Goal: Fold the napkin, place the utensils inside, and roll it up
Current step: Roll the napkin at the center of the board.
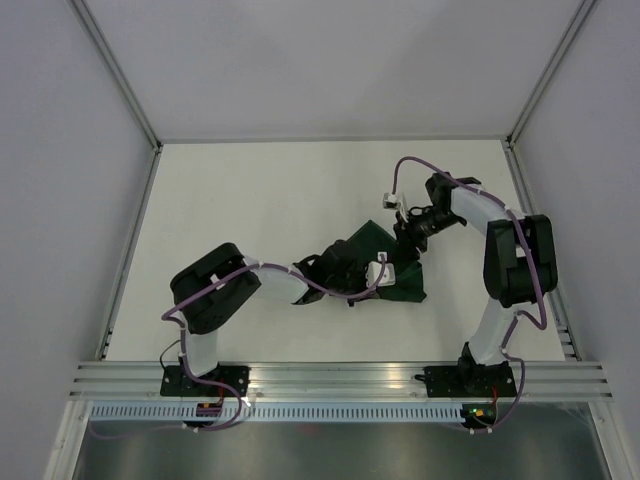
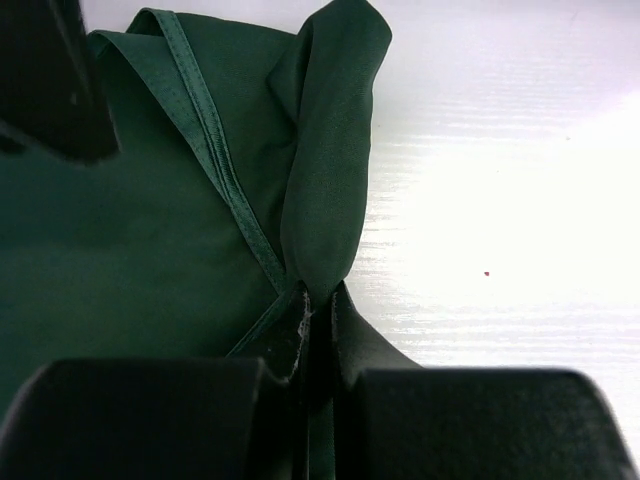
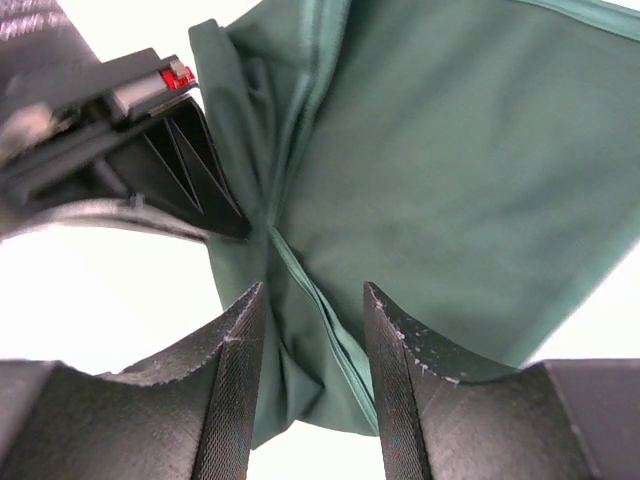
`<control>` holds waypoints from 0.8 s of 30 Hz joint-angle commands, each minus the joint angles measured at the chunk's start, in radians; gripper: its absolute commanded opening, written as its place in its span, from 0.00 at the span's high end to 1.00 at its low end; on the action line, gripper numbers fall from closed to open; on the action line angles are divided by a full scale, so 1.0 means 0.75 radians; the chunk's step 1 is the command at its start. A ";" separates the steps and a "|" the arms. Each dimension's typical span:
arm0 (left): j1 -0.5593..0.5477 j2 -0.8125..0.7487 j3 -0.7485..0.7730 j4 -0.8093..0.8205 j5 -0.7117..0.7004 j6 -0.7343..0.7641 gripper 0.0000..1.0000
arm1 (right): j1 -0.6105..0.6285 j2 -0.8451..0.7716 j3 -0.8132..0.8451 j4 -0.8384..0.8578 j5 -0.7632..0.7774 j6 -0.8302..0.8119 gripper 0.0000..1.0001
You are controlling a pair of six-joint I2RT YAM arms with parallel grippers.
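Napkin lies crumpled just right of centre in the overhead view, on the white desk. Both arms meet over it, the left arm reaching in from the lower left and the right arm bending in from the right edge. In the left wrist view the dark green cloth fills the left and middle of the frame, with bare desk to the right. A stitched hem runs diagonally from the upper left down to the bottom centre. There the left fingers are pressed together with a pinch of napkin between them, and no gap shows. From that pinch a raised fold stands up towards the top centre of the frame. In the right wrist view the right fingers stand well apart at the bottom of the frame. A bunched ridge of napkin runs down through the space between them, loose rather than squeezed, so they hold nothing. The rest of the cloth spreads flat towards the upper right. The dark body of the left fingers, with a small red light, fills the upper left of that frame, its tip meeting the same ridge just above the right fingers.
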 commanded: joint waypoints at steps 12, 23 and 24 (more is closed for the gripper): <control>0.170 0.248 0.067 -0.196 0.472 -0.369 0.98 | -0.024 -0.779 -0.732 0.642 0.106 0.025 0.45; 0.189 0.350 0.183 -0.323 0.510 -0.402 0.98 | 0.271 -0.964 -1.045 1.035 0.368 0.188 0.38; 0.189 0.352 0.192 -0.333 0.508 -0.402 0.98 | 0.277 -0.960 -1.043 1.041 0.376 0.189 0.37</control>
